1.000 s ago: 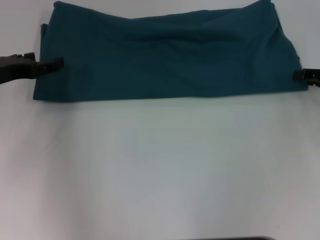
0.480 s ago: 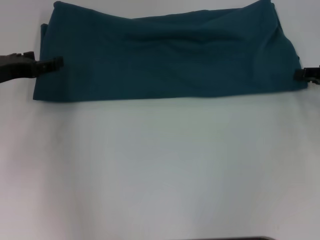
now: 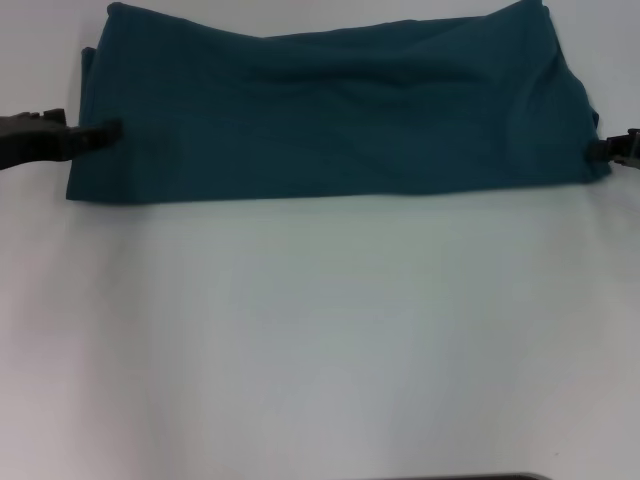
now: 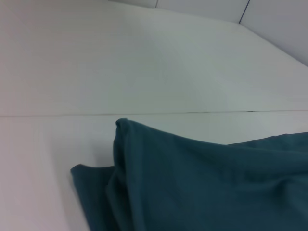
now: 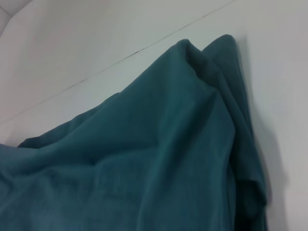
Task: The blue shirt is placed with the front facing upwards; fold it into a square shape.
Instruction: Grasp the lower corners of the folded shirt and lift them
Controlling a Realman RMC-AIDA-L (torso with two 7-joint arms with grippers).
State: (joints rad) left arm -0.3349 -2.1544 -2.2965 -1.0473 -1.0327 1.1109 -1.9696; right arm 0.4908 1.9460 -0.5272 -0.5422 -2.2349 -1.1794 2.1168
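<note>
Shirt (image 3: 335, 110) lies as long folded band on table (image 3: 320, 340), between both grippers. Left gripper (image 3: 100, 132) touching one end, right gripper (image 3: 603, 150) the other; grip unclear. Judged mid-fold; next, ends toward middle.

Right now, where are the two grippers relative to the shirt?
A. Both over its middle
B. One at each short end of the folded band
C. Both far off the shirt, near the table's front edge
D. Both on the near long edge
B: in the head view the left gripper is at the left end of the shirt and the right gripper at its right end.
</note>
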